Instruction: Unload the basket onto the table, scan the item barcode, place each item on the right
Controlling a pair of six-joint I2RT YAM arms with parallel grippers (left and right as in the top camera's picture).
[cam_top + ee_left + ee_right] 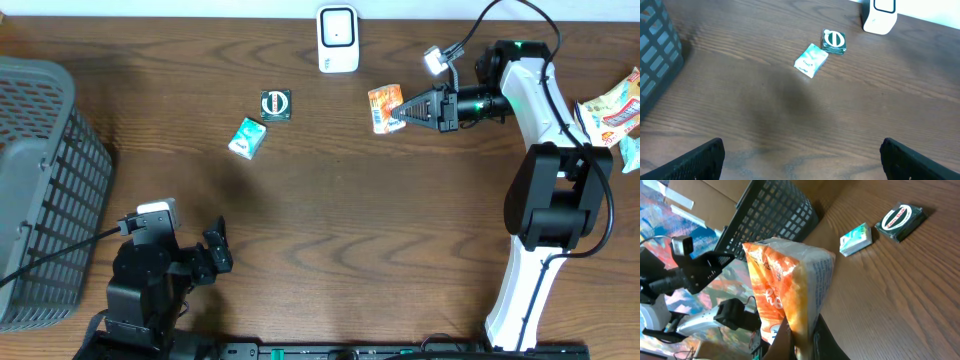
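Snack packet [385, 107]: pinched edge-on between the closed right jaws, apparently off the counter [330, 220]; scanner [338, 38] near, ahead of their tips.
Handling: likely light, crinkly, slippery; hold a sealed edge.
Left jaws: wide open, empty.

Our two arms: both white and black.
Our right arm [535, 90] wears glossy white shells between rounded black joints, with a small green light [518, 44] and a tapered black right gripper [398, 112]. Our left arm [140, 280] is matt black with white shells, topped by a grey camera block [155, 212] with a thin black cable [100, 237]; its left gripper [220, 250] has black fingers [695, 162].
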